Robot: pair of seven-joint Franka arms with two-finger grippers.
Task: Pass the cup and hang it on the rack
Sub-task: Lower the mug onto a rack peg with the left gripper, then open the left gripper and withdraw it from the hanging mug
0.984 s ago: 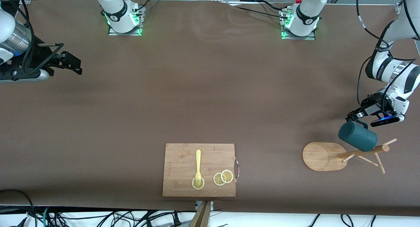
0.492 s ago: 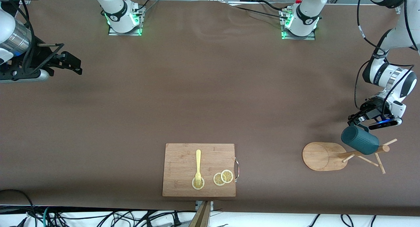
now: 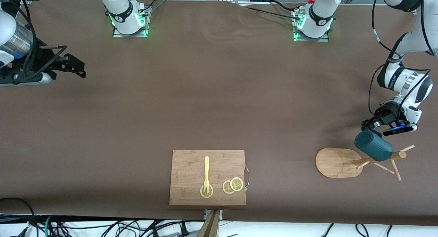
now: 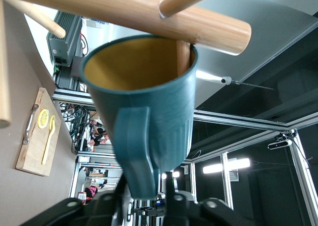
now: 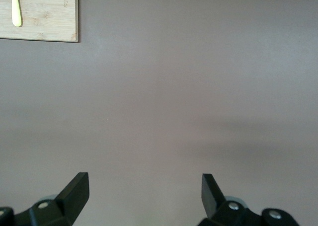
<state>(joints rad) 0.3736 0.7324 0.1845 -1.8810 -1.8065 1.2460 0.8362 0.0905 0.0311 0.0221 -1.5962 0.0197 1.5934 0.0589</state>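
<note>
The left gripper (image 3: 370,125) is up in the air over the rack (image 3: 337,162), at the left arm's end of the table. Its fingers are opening on the handle of the cup (image 3: 373,146), which hangs just below the gripper, tilted, mouth turned toward the top of the post. In the left wrist view the cup (image 4: 144,107) shows its yellow inside, with one peg (image 4: 184,57) reaching into the mouth and the thick post (image 4: 134,12) crossing just past the rim; whether the peg touches the cup wall is not clear. The gripper (image 4: 149,198) is letting go of the handle at its lower end.

The right gripper (image 3: 73,64) waits in the air over bare table at the right arm's end, well apart from the cup. Its fingers are spread wide with nothing between them, as the right wrist view shows (image 5: 144,193).

Between the two grippers, near the front camera, lies a board (image 3: 191,192) with a fork (image 3: 206,173) and lemon slices (image 3: 232,185) on it
</note>
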